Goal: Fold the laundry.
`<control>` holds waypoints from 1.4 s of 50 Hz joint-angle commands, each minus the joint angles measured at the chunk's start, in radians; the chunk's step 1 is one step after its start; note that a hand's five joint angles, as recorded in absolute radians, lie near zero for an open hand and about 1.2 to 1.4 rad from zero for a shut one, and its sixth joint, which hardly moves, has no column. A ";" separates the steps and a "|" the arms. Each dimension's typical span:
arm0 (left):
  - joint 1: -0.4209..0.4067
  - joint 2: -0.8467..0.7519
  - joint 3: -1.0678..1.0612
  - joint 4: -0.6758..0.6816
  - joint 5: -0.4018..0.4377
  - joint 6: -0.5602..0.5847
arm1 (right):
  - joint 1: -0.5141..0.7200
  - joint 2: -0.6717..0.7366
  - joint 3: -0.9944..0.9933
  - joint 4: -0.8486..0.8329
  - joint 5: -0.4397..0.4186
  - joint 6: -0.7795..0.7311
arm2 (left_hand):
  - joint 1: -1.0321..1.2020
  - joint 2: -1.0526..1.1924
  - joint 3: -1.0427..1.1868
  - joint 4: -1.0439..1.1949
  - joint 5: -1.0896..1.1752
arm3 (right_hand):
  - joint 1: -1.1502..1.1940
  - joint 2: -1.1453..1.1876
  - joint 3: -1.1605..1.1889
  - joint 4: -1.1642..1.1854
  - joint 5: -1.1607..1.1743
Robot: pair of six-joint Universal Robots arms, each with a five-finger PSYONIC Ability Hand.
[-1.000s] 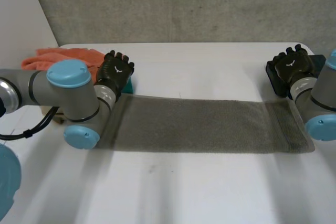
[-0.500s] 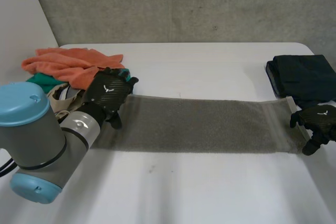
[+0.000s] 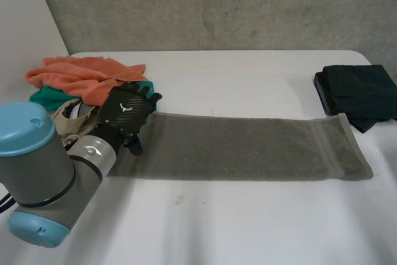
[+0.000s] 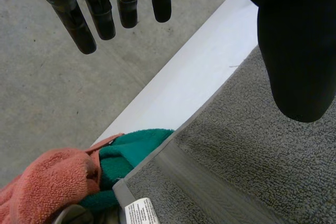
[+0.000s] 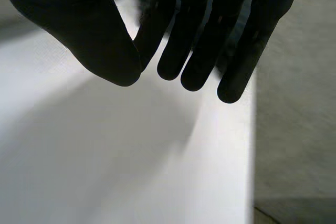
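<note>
**While the grey towel lies flat, both hands hold nothing**

Where the head view's left side begins, a pile of 3 cloths sits on the white surface point(image 3: 248, 228): an orange cloth point(image 3: 80, 76) on top, a teal cloth point(image 3: 46, 98) under it, and a tan cloth point(image 3: 71, 113) nearest the left arm point(image 3: 37, 166). Just beside that pile, the left hand point(image 3: 127, 113) hovers over the left end of the grey towel point(image 3: 242, 147). In the left wrist view its fingers point(image 4: 100, 9) are straight and spread well apart from the thumb point(image 4: 296, 51), with nothing between them. Under the palm lies the towel's hemmed corner with a white label point(image 4: 139, 213), touching the teal cloth.

The grey towel stretches as 1 long flat strip across the middle of the frame, from left to right. Near its right end, at the upper right, rests a dark folded cloth point(image 3: 356, 91).

In the right wrist view, the right hand point(image 5: 184, 24) hangs with relaxed, nearly straight fingers over a bare edge of the surface, holding nothing.
</note>
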 commanded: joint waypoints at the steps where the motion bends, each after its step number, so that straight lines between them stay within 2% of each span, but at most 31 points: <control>1: 0.006 0.029 -0.015 -0.002 -0.001 -0.002 | -0.019 -0.040 0.003 0.052 -0.013 -0.064 | -0.015 -0.023 -0.029 -0.019 -0.044 | -0.255 -0.297 -0.303 -0.314 -0.277; 2: 0.006 0.032 -0.017 -0.002 -0.001 -0.004 | 0.006 -0.058 0.020 0.061 -0.034 -0.049 | -0.015 -0.023 -0.029 -0.019 -0.044 | -0.593 -0.634 -0.641 -0.651 -0.614; 5: 0.004 0.044 -0.023 -0.002 0.001 -0.024 | 0.044 -0.075 0.046 0.061 -0.097 -0.015 | -0.015 -0.023 -0.029 -0.019 -0.044 | -0.578 -0.620 -0.626 -0.637 -0.600; 6: 0.006 0.046 -0.025 -0.003 0.001 -0.030 | 0.056 -0.081 0.066 0.061 -0.144 0.006 | -0.015 -0.023 -0.029 -0.019 -0.044 | -0.581 -0.623 -0.629 -0.640 -0.603; 10: 0.004 0.059 -0.029 -0.003 0.007 -0.070 | 0.070 -0.078 0.089 0.069 -0.204 0.043 | -0.015 -0.023 -0.029 -0.019 -0.044 | -0.581 -0.623 -0.629 -0.640 -0.603; 20: 0.004 0.079 -0.035 -0.003 0.008 -0.088 | 0.076 -0.006 0.091 0.044 -0.212 0.059 | -0.015 -0.023 -0.029 -0.019 -0.044 | -0.543 -0.585 -0.591 -0.602 -0.565; 23: 0.004 0.078 -0.037 -0.002 0.008 -0.088 | 0.086 0.028 0.083 0.035 -0.209 0.057 | -0.015 -0.023 -0.029 -0.019 -0.044 | -0.479 -0.521 -0.527 -0.537 -0.500; 25: 0.004 0.078 -0.037 0.000 0.007 -0.088 | 0.089 0.042 0.080 0.024 -0.209 0.056 | -0.015 -0.023 -0.029 -0.019 -0.044 | -0.330 -0.371 -0.378 -0.388 -0.351; 27: 0.004 0.078 -0.038 0.000 0.008 -0.088 | 0.087 0.049 0.075 0.018 -0.209 0.056 | -0.015 -0.023 -0.029 -0.019 -0.044 | -0.098 -0.140 -0.146 -0.157 -0.120; 28: 0.004 0.078 -0.040 0.000 0.008 -0.088 | 0.087 0.061 0.071 0.012 -0.209 0.056 | -0.015 -0.023 -0.029 -0.019 -0.044 | 0.200 0.158 0.151 0.141 0.178; 29: 0.004 0.078 -0.040 0.001 0.007 -0.088 | 0.086 0.063 0.068 0.010 -0.208 0.054 | -0.015 -0.023 -0.029 -0.019 -0.044 | 0.257 0.215 0.209 0.198 0.235; 34: 0.004 0.078 -0.043 0.002 0.007 -0.088 | 0.078 0.058 0.062 -0.002 -0.168 0.054 | -0.015 -0.023 -0.029 -0.019 -0.044 | 0.257 0.215 0.209 0.199 0.236; 38: 0.004 0.090 -0.045 0.002 0.002 -0.088 | 0.043 -0.001 0.051 -0.055 -0.099 0.037 | -0.015 -0.023 -0.029 -0.019 -0.044 | 0.257 0.215 0.209 0.199 0.236; 45: 0.004 0.095 -0.046 0.002 0.001 -0.090 | -0.086 -0.041 -0.004 -0.017 -0.090 -0.048 | -0.015 -0.023 -0.029 -0.019 -0.044 | 0.257 0.215 0.209 0.199 0.236; 50: 0.004 0.099 -0.046 0.000 -0.001 -0.091 | -0.065 -0.052 -0.021 0.020 -0.099 -0.078 | -0.018 -0.026 -0.032 -0.022 -0.047 | 0.257 0.215 0.209 0.199 0.236; 52: 0.004 0.108 -0.046 0.000 -0.001 -0.091 | -0.007 -0.067 -0.012 0.033 -0.115 -0.043 | -0.018 -0.026 -0.032 -0.022 -0.047 | -0.280 -0.321 -0.328 -0.338 -0.301; 53: 0.004 0.110 -0.048 0.000 -0.001 -0.091 | 0.015 -0.075 -0.008 0.035 -0.123 -0.024 | -0.018 -0.026 -0.032 -0.022 -0.047 | -0.418 -0.460 -0.467 -0.477 -0.440; 56: 0.004 0.119 -0.052 0.000 0.001 -0.093 | 0.072 -0.093 0.015 0.038 -0.172 0.051 | -0.018 -0.026 -0.032 -0.022 -0.047 | -0.473 -0.514 -0.521 -0.531 -0.494; 61: 0.004 0.130 -0.058 0.000 0.002 -0.093 | 0.098 -0.093 0.058 0.038 -0.246 0.102 | -0.018 -0.026 -0.032 -0.022 -0.047 | -0.467 -0.509 -0.515 -0.525 -0.489; 70: 0.004 0.138 -0.063 0.000 0.002 -0.096 | 0.122 -0.008 0.078 0.033 -0.252 0.096 | -0.018 -0.026 -0.032 -0.022 -0.047 | -0.414 -0.456 -0.462 -0.473 -0.436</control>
